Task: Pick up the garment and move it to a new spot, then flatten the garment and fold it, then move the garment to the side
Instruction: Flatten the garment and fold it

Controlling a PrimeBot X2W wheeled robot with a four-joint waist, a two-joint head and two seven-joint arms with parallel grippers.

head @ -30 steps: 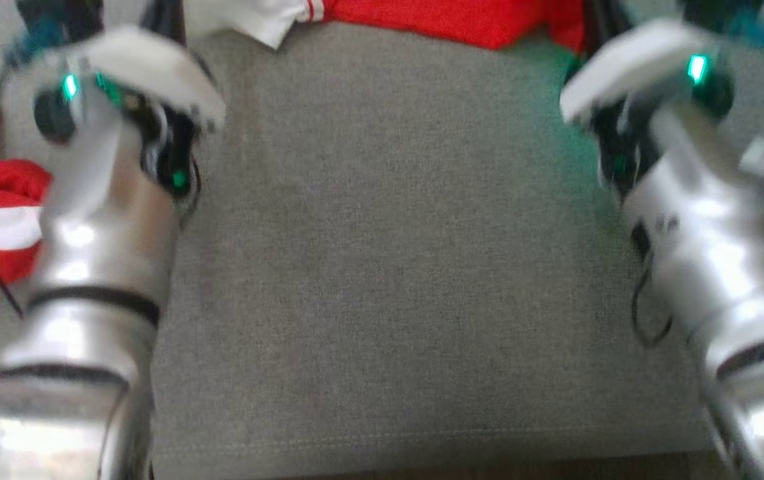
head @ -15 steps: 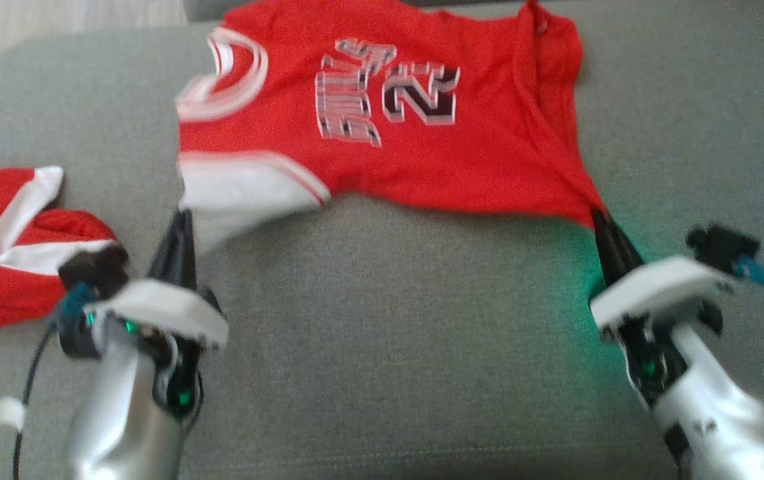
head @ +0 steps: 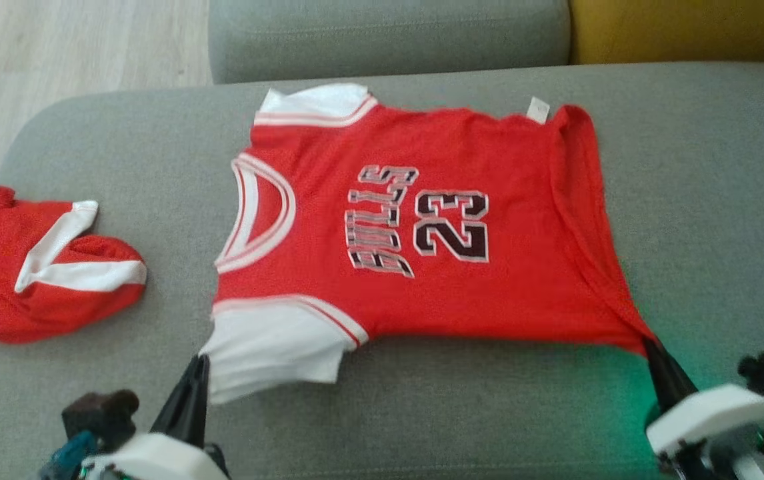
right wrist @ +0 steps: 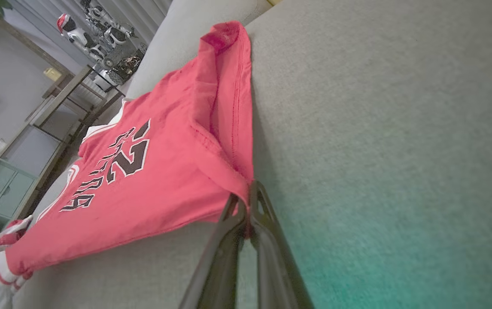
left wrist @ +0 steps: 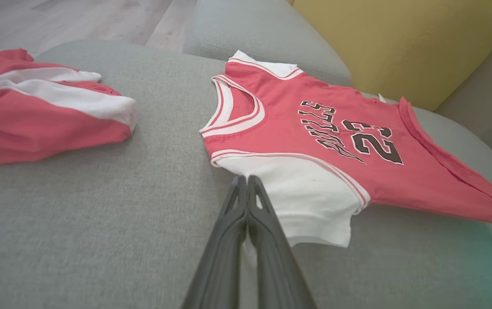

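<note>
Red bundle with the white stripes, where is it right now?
In the head view, the red bundle lies crumpled on the grey cushion at the robot's left, apart from the number 23 jersey and ahead and left of the left gripper.

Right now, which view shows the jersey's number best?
Head view: it looks down on the flat jersey, so the number is whole and square-on. Left wrist view shows it whole but slanted and smaller. Right wrist view shows it at a grazing angle, squashed.
</note>
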